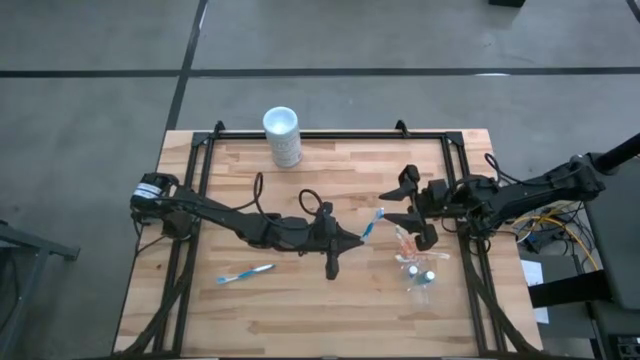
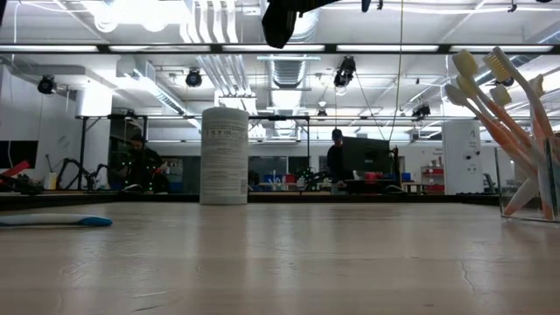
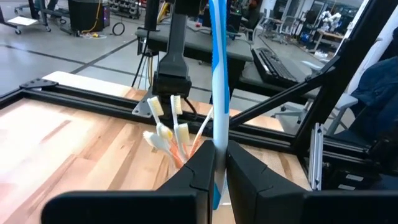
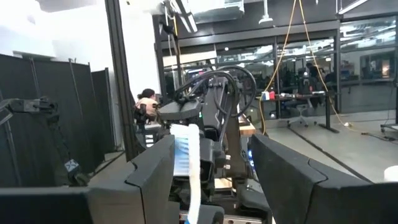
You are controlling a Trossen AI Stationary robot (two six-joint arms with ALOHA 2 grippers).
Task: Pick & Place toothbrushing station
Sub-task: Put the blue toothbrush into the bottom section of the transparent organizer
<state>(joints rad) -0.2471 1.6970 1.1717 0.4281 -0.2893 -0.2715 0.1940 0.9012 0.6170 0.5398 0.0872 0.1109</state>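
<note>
Orange toothbrushes (image 1: pixel 402 240) already in clear cup (image 1: pixel 420 272); left gripper (image 1: pixel 357 236) pinches blue toothbrush (image 1: pixel 372 226), right gripper (image 1: pixel 412 212) spread; another blue toothbrush (image 1: pixel 245 273) left lying.

A light wooden table (image 1: pixel 300 310) with a black metal frame is seen. A tall white cup (image 1: pixel 282 135) is placed near its far edge. One blue-and-white toothbrush (image 1: pixel 245 273) is laid flat nearer the front. A clear plastic cup (image 1: pixel 418 268) with orange-and-white toothbrushes (image 1: pixel 403 241) is set toward the right side.
</note>
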